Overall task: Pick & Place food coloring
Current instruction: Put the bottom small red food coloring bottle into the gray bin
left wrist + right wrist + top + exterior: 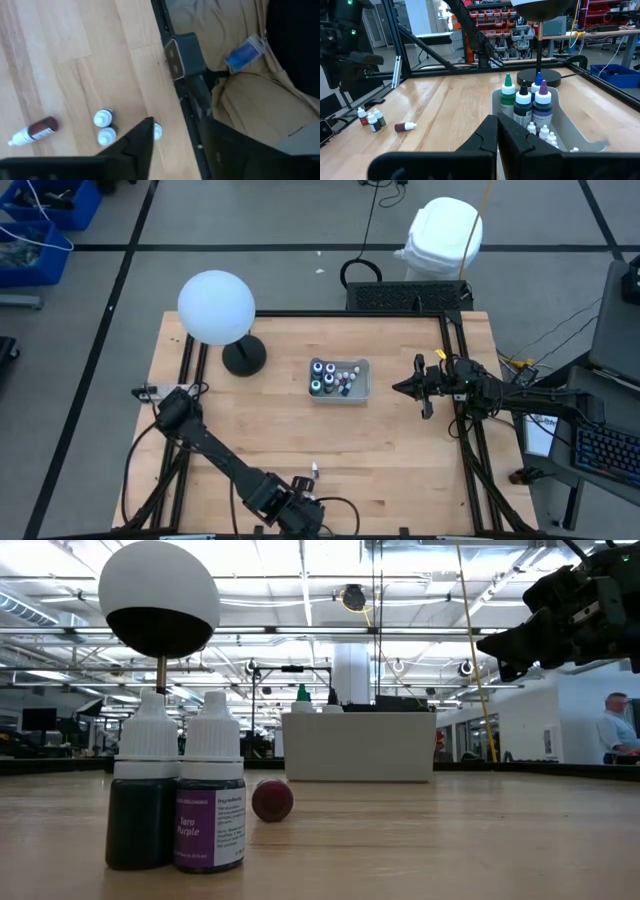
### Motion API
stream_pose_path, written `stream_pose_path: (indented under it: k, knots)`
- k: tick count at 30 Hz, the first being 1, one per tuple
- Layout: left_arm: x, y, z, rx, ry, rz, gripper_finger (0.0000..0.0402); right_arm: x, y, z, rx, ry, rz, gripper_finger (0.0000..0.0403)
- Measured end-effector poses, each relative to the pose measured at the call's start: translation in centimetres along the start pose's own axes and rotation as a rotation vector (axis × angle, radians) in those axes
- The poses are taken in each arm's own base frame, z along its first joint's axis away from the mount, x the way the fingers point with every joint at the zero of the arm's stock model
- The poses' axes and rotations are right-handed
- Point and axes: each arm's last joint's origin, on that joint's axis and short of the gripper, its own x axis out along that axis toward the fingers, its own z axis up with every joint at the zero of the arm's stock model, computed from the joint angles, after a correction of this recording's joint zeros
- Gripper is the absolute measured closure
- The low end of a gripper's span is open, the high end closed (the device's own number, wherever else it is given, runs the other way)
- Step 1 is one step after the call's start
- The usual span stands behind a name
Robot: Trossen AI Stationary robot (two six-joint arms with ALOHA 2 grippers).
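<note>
High view, layout: grey tray sits at centre frame on the worktop; a white globe lamp stands to its upper left.
In the tray: several food coloring bottles, taller coloured-tip ones and small white-capped vials.
Outside the tray: three small bottles upright and a red one lying on its side, at bottom centre near the worktop's front edge.
Left end effector: bottom centre, just beside those four; fingers parted, nothing held.
Right end effector: right of the tray, fingers pressed together, empty, waiting.
Progress: partly done, judging by the split between tray and worktop; which way the bottles travel I cannot tell.
</note>
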Motion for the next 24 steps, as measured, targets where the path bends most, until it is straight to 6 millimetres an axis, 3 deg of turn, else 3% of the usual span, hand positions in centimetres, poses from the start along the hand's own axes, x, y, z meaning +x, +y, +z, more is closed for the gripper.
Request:
stream_pose_path:
  k: [4,8,14,24]
  knots:
    - [0.5,0.3,0.0,0.027,0.000,0.024,0.0188,0.0,0.0,0.0,-0.001,0.000,0.000,0.0403]
    - [2.1,0.5,-0.3,0.061,0.048,0.028,0.0171,0.0,0.0,0.0,-0.002,0.000,-0.001,0.0403]
    - [5.0,0.9,-1.0,0.067,0.138,-0.016,0.0187,0.0,0.0,0.0,-0.007,-0.002,-0.001,0.0403]
    - [5.2,1.2,-1.0,0.059,0.146,-0.020,0.0215,0.0,0.0,0.0,-0.007,-0.001,-0.001,0.0403]
